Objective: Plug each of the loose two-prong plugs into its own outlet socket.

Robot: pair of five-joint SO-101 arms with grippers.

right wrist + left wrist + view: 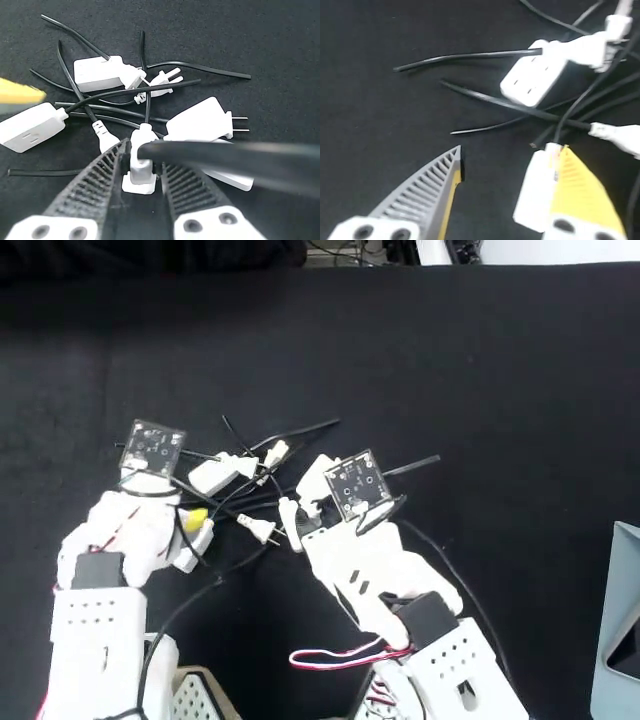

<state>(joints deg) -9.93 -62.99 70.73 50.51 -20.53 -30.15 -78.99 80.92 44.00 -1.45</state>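
Right wrist view: the right gripper (142, 159) is pinched narrowly on a small white plastic plug body (139, 176) with a black cord (225, 155), its prongs hidden, near the white rectangular plastic outlet socket (97, 72) lying among tangled cords on the black cloth-covered table (480, 370). The left gripper (510, 150), with one grey and one yellow finger, is spread wide near that socket, and a second white socket block (532, 195) touches its yellow finger. A loose white two-prong plug (262, 530) lies near the socket.
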